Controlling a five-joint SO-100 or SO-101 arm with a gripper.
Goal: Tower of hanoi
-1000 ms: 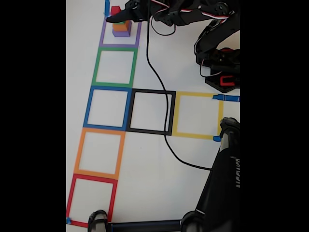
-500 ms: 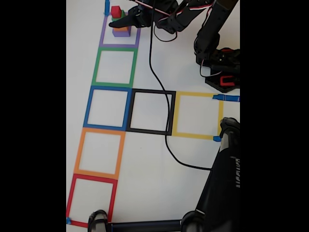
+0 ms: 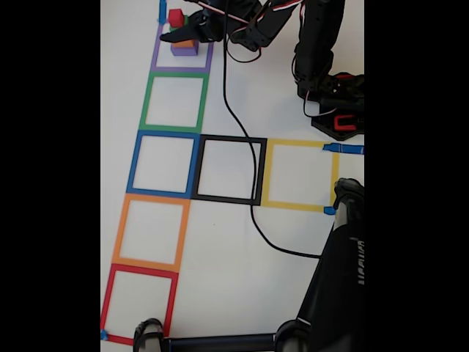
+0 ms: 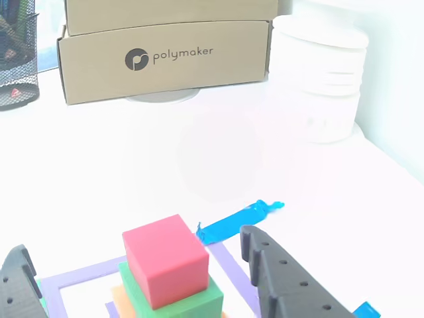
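The tower of hanoi stands in the purple tape square (image 3: pixel 155 59) at the top of the fixed view, with the purple cube (image 3: pixel 185 51) at the bottom, the orange cube (image 3: pixel 185 43) on it, then the green cube and the red cube (image 3: pixel 176 17) on top. In the other view the red cube (image 4: pixel 165 258) sits on the green cube (image 4: pixel 189 299), and an orange edge (image 4: pixel 118 299) shows below. My gripper (image 3: pixel 179 29) is open and straddles the stack. Its two black fingers (image 4: pixel 281 281) stand on either side of the red cube, apart from it (image 4: pixel 132 242).
Down the fixed view run green (image 3: pixel 149 101), blue (image 3: pixel 134 163), orange (image 3: pixel 117 231) and red (image 3: pixel 108 299) tape squares, with black (image 3: pixel 261 172) and yellow (image 3: pixel 333 180) ones to the right. A black cable (image 3: pixel 242 125) crosses the table. A cardboard box (image 4: pixel 165 59) and white spools (image 4: pixel 321 79) stand behind the stack.
The upper arm has swung more upright toward the base, and the gripper has shifted slightly at the stack. The cubes have not moved.
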